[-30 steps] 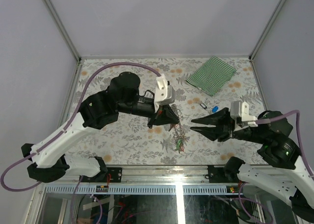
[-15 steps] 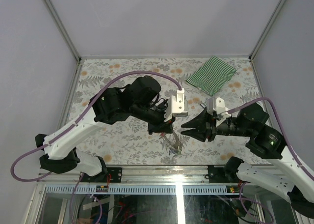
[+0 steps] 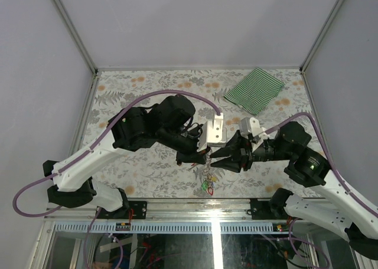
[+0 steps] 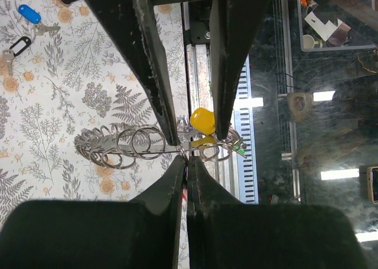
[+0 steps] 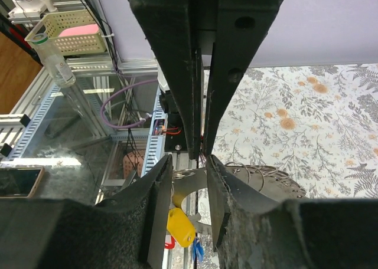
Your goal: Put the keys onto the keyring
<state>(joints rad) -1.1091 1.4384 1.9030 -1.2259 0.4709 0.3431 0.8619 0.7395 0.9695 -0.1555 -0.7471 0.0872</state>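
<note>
Just below the middle of the top view, the keyring (image 3: 207,158) is held in the air over the near edge of the table (image 3: 147,170), between the 2 gripper tips. It is a grey coil of thin overlapping wire loops, and in the left wrist view it stretches sideways across mid-frame. A bunch of keys (image 3: 208,179) dangles from it toward the lower edge, with green and red tags showing. A yellow tag (image 4: 202,120) sits against the coil.

The left gripper (image 3: 203,157) is pinched narrow on the ring's wire. The right gripper (image 3: 215,157) is parted a little, with its tips on either side of the yellow tag and against the coil. I cannot tell whether it presses on anything.

At the upper left of the left wrist view, 2 loose keys lie flat on the table: a blue-tagged key (image 4: 29,13) and a black-tagged key (image 4: 18,46).

The tabletop is white, printed with grey ferns and orange flowers. A green-striped cloth (image 3: 255,89) lies at the upper right of the top view. Pale lilac walls and aluminium posts enclose the table. A cream basket (image 5: 65,38) stands at the upper left of the right wrist view.
</note>
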